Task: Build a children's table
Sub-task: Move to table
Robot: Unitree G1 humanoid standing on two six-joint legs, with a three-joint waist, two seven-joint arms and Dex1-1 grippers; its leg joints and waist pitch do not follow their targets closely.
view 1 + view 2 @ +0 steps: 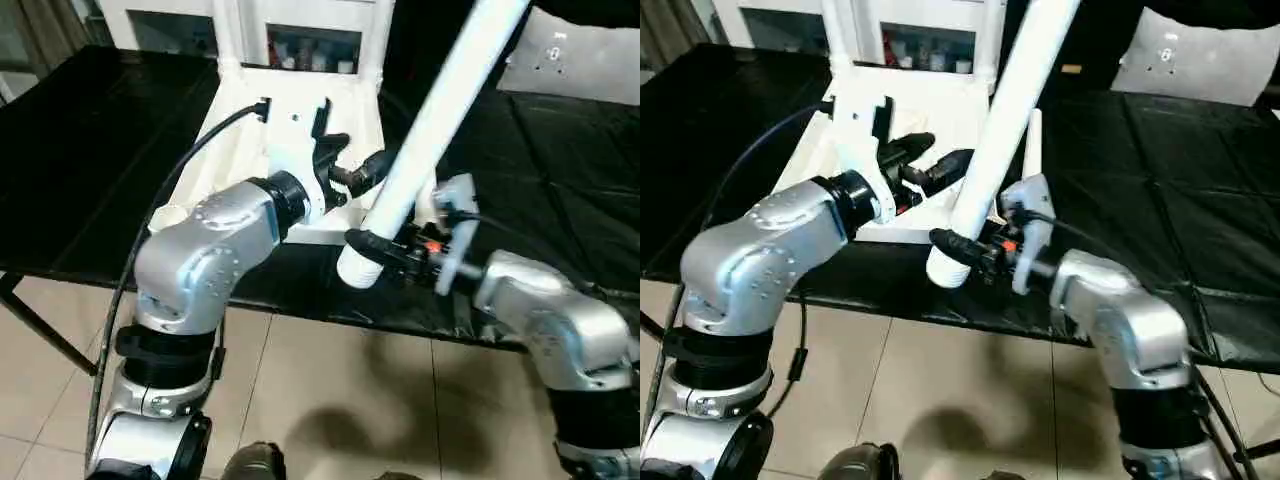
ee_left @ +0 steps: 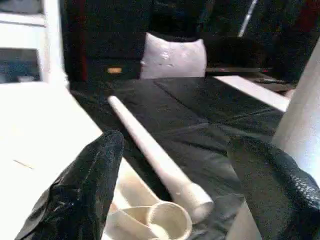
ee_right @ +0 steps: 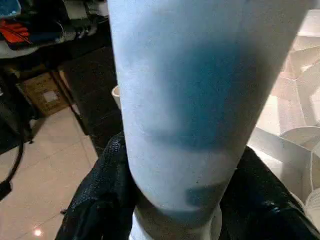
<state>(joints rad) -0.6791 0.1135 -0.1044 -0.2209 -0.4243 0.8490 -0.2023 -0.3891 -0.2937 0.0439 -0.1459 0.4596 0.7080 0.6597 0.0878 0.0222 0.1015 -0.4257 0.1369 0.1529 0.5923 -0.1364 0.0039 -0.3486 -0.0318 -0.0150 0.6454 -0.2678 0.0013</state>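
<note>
One square table top (image 1: 300, 140) lies on the black table (image 1: 90, 160). Four white tube legs show — one held tilted (image 1: 440, 110), one lying loose (image 2: 150, 147), two upright at the top's far corners (image 1: 837, 35). Two grippers — left (image 1: 352, 165), right (image 1: 385, 250). One white pad (image 1: 1200, 60). One cabinet (image 1: 180, 20).

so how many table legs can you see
4: one leg clamped in the right gripper, slanting up over the table top; another leg lying on the black surface; two more upright at the top's far corners. Others may be hidden.

1. Both arms (image 1: 205, 265) are shiny silver and round, with black rings at the joints.
2. A black cable (image 1: 150, 225) loops over the left arm.
3. The fingers (image 2: 82, 192) are black and bumpy.
4. The right wrist (image 1: 455, 235) is silver.
</note>
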